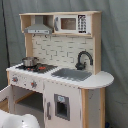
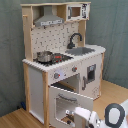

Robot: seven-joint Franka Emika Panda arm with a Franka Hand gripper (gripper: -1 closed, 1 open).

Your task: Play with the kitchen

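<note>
The kitchen [image 1: 60, 75] is a tall toy of pale wood and white panels, and it shows in both exterior views. It has a grey range hood [image 1: 38, 29], a microwave [image 1: 72, 23], a black faucet [image 1: 83, 59], a grey sink [image 1: 72, 74] and a metal pot [image 1: 29, 61] on the stovetop. In the second exterior view the windowed oven door [image 2: 67, 105] hangs open, swung outward and upright. My gripper [image 2: 76, 117] sits low at that door's window. The white arm [image 2: 102, 117] reaches in from the second exterior view's right.
A grey curtain [image 1: 115, 60] hangs behind the kitchen. The floor [image 2: 15, 120] is pale wood. Two knobs [image 2: 74, 69] sit on the stove front above the oven. The white arm body [image 1: 15, 121] fills the first exterior view's lower left corner.
</note>
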